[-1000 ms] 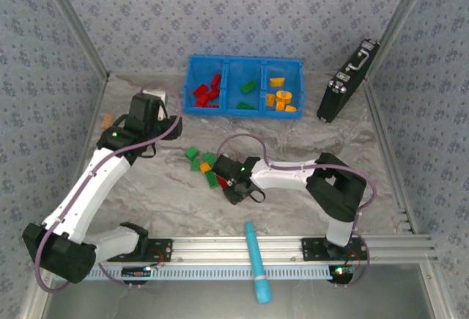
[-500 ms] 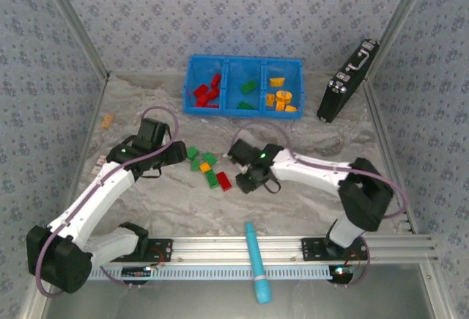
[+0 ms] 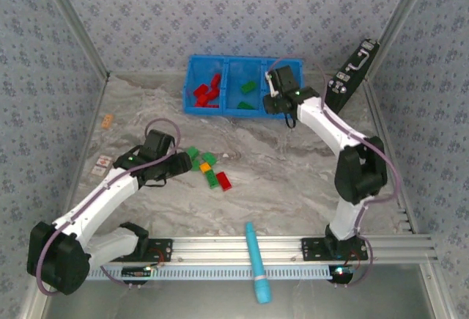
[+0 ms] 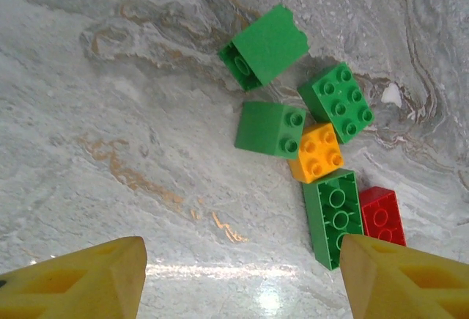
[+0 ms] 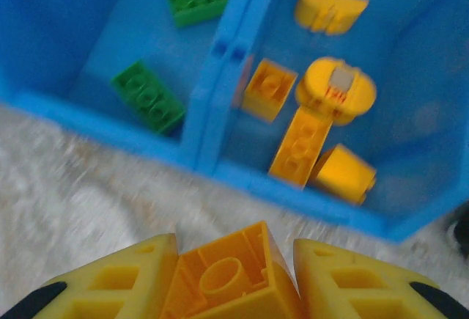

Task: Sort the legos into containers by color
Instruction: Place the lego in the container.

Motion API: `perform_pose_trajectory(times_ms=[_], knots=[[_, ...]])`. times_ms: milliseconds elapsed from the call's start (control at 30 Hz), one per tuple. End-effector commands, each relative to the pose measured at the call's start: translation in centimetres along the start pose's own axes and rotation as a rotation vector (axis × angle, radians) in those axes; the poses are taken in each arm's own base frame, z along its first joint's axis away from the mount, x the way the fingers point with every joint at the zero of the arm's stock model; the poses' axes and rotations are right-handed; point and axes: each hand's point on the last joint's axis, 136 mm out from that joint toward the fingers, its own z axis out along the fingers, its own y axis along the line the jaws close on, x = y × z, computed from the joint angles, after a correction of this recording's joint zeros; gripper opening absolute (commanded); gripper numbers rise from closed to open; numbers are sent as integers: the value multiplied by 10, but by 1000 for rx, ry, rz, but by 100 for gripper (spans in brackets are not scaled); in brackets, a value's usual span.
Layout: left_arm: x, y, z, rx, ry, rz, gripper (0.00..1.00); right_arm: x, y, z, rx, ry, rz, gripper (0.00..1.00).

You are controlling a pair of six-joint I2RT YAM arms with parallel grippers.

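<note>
While your right jaws clamp an orange brick (image 5: 229, 282) at the near wall of the blue bin (image 5: 95, 117), by its orange compartment, your left jaws stand apart above six loose legos (image 4: 316, 152) on the worktop (image 4: 110, 114): four green, one orange, one red.

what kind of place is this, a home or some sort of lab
Probably a robot lab test cell: patterned walls enclose a marbled tabletop, a left arm and right arm are bolted to an aluminium rail, with a blue bin and loose legos as props.
</note>
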Motion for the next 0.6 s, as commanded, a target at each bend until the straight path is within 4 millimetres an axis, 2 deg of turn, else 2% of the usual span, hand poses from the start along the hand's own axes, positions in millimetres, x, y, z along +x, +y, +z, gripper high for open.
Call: perform_pose_trajectory(times_ms=[0,233,467,567], knots=[[7,-12,4,40,15,-44,71,-9,-22,33,56,19,-31,37],[25,-36,21,59,76,-77,70,-17,-38,89,84,59,-43,38],[37,-61,38,67,125,-132,70,-22,-49,116,74,34,9,42],[43,-63,47,53,126,-185,71,-27,-49,122,47,17,24,44]])
